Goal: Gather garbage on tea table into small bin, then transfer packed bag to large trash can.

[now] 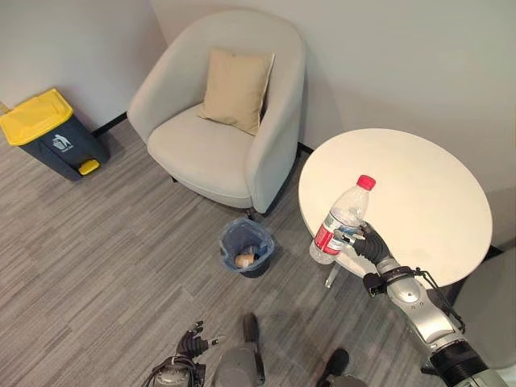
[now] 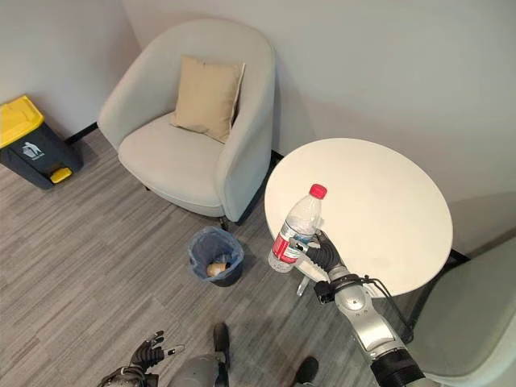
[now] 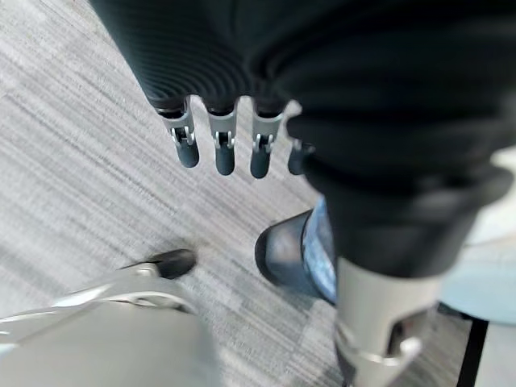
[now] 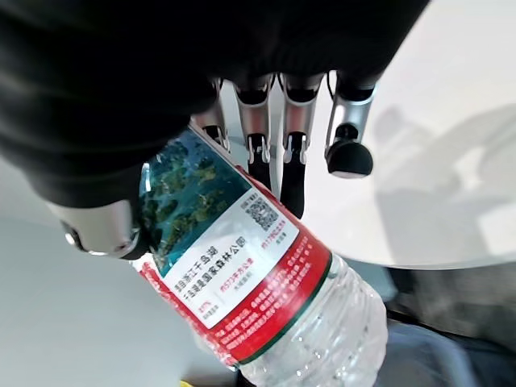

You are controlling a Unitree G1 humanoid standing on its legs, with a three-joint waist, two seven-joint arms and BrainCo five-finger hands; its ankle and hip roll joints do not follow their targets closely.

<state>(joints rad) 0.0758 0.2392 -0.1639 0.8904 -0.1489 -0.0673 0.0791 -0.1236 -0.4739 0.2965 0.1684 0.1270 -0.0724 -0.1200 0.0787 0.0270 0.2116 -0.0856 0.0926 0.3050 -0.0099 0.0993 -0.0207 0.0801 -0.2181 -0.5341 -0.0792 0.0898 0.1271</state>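
A clear plastic water bottle (image 1: 343,218) with a red cap and red label is held tilted over the near-left edge of the round cream tea table (image 1: 419,193). My right hand (image 1: 371,242) is shut on it; the fingers (image 4: 294,153) curl round its label (image 4: 242,282). The small bin (image 1: 247,246), lined with a blue bag, stands on the floor between the armchair and the table, with a brownish scrap inside. The large grey trash can (image 1: 48,133) with a yellow lid stands at the far left by the wall. My left hand (image 1: 189,343) hangs low with relaxed fingers (image 3: 224,149), holding nothing.
A pale armchair (image 1: 218,121) with a beige cushion (image 1: 235,89) stands against the wall behind the small bin. Part of a second pale chair (image 2: 476,322) shows at the lower right. Grey striped carpet covers the floor between the bins.
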